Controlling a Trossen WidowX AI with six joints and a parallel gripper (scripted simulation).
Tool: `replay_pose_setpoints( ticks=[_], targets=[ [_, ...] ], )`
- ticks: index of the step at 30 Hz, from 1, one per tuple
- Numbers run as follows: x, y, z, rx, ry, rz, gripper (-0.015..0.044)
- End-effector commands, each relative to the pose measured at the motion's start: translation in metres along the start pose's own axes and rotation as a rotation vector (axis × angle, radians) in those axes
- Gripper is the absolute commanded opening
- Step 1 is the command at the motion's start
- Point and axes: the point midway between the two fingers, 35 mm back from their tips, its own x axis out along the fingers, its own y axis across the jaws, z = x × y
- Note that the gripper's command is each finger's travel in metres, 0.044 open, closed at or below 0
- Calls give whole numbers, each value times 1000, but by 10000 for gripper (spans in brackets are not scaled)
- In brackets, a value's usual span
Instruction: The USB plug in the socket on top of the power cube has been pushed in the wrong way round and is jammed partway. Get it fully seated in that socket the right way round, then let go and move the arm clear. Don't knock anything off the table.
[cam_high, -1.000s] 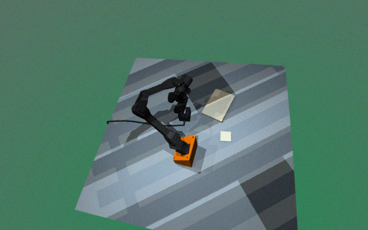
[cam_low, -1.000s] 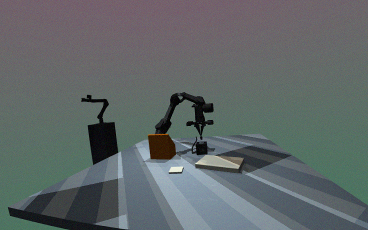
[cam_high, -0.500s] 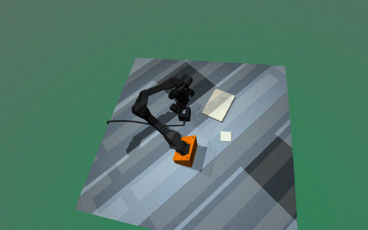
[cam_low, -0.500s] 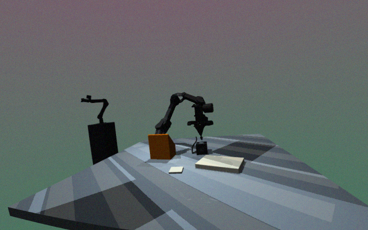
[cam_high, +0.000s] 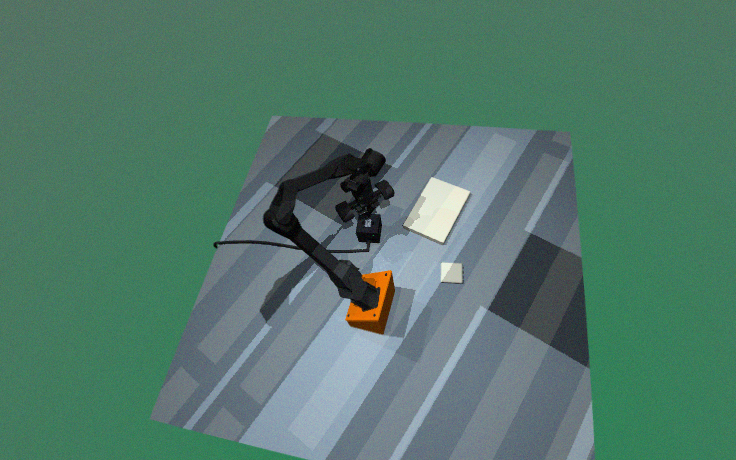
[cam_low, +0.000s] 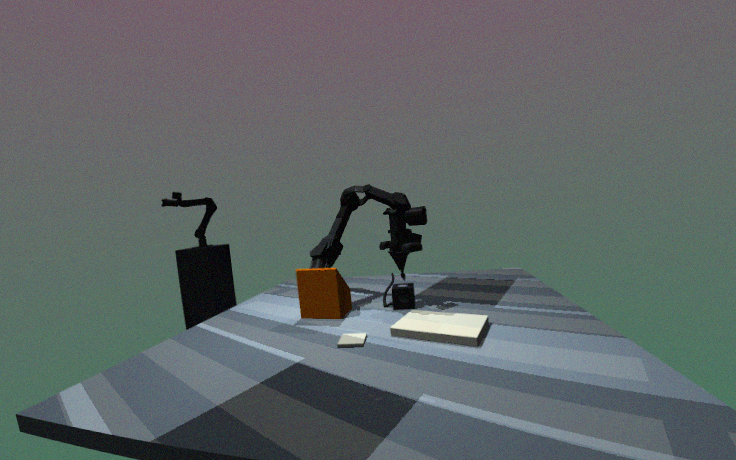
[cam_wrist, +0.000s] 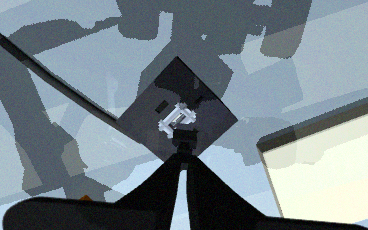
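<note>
The black power cube (cam_high: 369, 235) (cam_low: 403, 301) (cam_wrist: 216, 112) stands on the table. In the wrist view it appears turned roughly 45 degrees to the fingers. The pale metal-rimmed socket (cam_wrist: 170, 114) on its top shows just beyond the plug and looks uncovered. My gripper (cam_low: 402, 272) (cam_wrist: 183, 161) points down above the cube, shut on the small dark USB plug (cam_wrist: 185, 136). In the exterior view a small gap shows between the fingertip end and the cube's top. The plug's metal end and which way round it faces cannot be made out.
A black cable (cam_high: 325, 250) (cam_wrist: 60, 81) runs from the cube leftward. A large cream slab (cam_high: 439, 208) (cam_low: 439, 325) (cam_wrist: 320, 165) lies beside the cube. A small cream square (cam_high: 451, 272) (cam_low: 352, 340) lies nearer the orange arm base (cam_high: 386, 303) (cam_low: 320, 292).
</note>
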Motion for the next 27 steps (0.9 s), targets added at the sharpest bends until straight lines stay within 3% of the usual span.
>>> replay_pose_setpoints(
  ticks=[1,27],
  targets=[
    [0,0,0,118,0,-1,0],
    [0,0,0,799,0,-1,0]
  ],
)
